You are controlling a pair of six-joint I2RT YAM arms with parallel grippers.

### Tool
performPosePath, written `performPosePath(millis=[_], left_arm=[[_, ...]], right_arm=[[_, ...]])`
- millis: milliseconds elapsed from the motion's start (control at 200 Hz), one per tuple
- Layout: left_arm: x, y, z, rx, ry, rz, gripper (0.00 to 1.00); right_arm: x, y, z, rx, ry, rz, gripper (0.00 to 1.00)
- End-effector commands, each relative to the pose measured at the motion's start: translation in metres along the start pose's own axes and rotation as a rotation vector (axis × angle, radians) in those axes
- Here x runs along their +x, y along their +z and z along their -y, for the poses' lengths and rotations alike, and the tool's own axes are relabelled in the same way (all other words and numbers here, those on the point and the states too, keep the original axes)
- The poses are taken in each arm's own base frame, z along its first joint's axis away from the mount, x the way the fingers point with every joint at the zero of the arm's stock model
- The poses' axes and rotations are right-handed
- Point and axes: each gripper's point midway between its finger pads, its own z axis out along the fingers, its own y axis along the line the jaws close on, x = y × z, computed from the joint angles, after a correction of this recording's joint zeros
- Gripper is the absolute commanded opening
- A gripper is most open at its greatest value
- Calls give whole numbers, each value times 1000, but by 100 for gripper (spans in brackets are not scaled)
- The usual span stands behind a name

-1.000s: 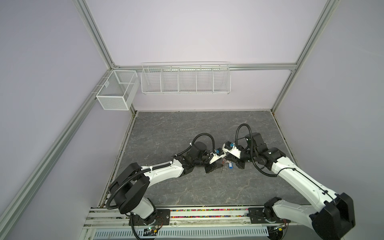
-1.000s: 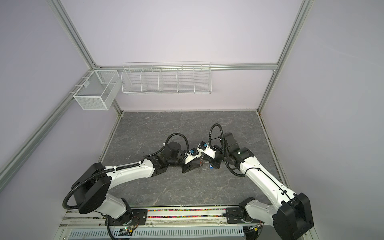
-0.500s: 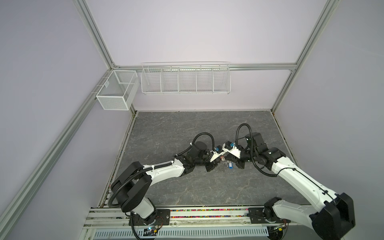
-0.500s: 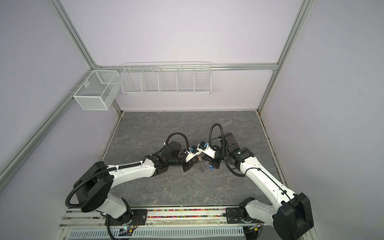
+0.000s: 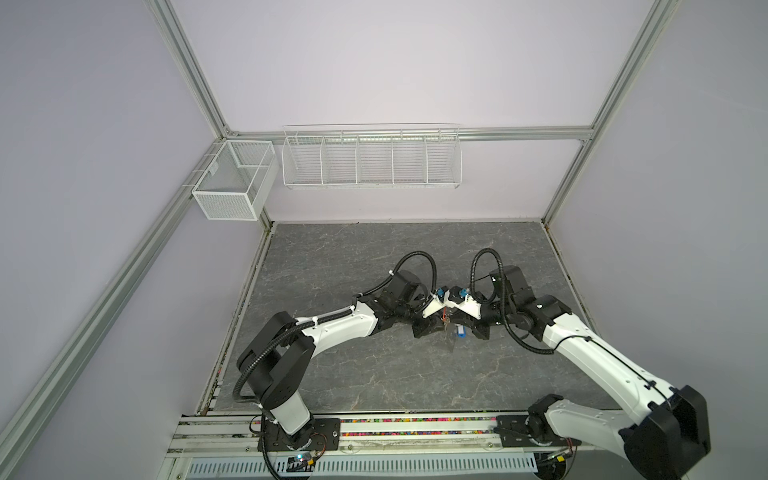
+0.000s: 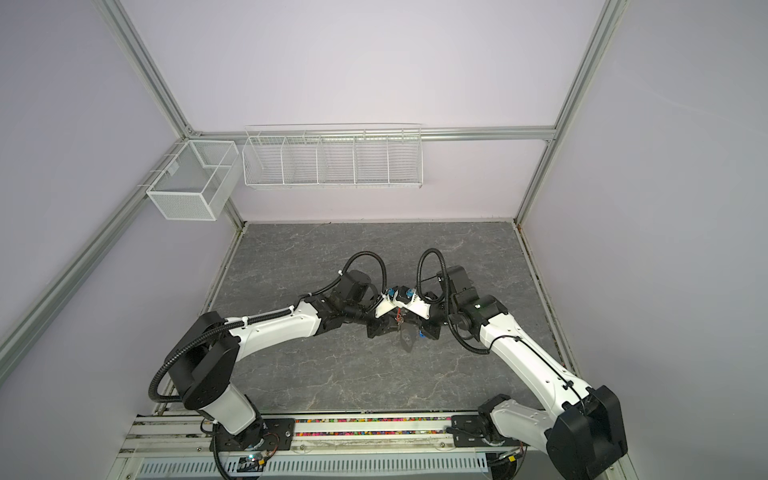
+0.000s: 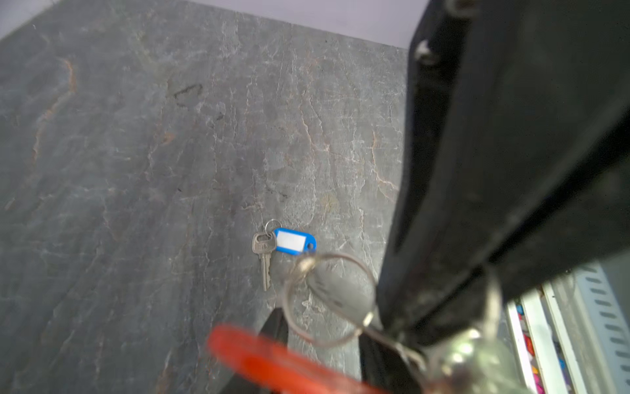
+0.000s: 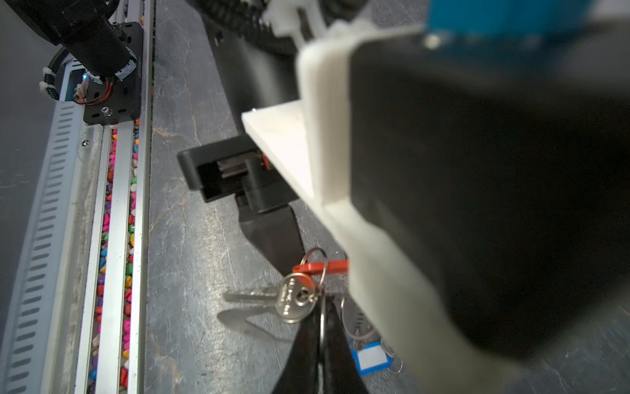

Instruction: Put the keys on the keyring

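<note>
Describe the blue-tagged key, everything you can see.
The blue-tagged key is a small silvery metal key joined by a thin split ring to an oblong blue plastic tag with a white label window. It lies flat on the grey stone-patterned table, with blade and tag splayed at roughly a right angle. Only the table touches it.

a mesh basket [image 5: 232, 183] and a wire rack [image 5: 370, 160] hang above the grey marbled tabletop [image 5: 353, 257].
</note>
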Motion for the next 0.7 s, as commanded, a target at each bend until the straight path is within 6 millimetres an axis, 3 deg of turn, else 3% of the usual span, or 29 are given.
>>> performPosePath(millis=[0, 210, 460, 695], left_arm=[[-10, -12, -5, -23, 6, 46, 56], [-25, -49, -22, -151, 9, 195, 60], [-45, -75, 1, -129, 99, 333, 57], [-57, -66, 16, -71, 112, 322, 53]], right_arm=[[-1, 1, -7, -38, -19, 14, 7], [3, 4, -1, -31, 6, -9, 7], [4, 6, 7, -19, 49, -27, 7], [1, 5, 9, -16, 71, -18, 7]])
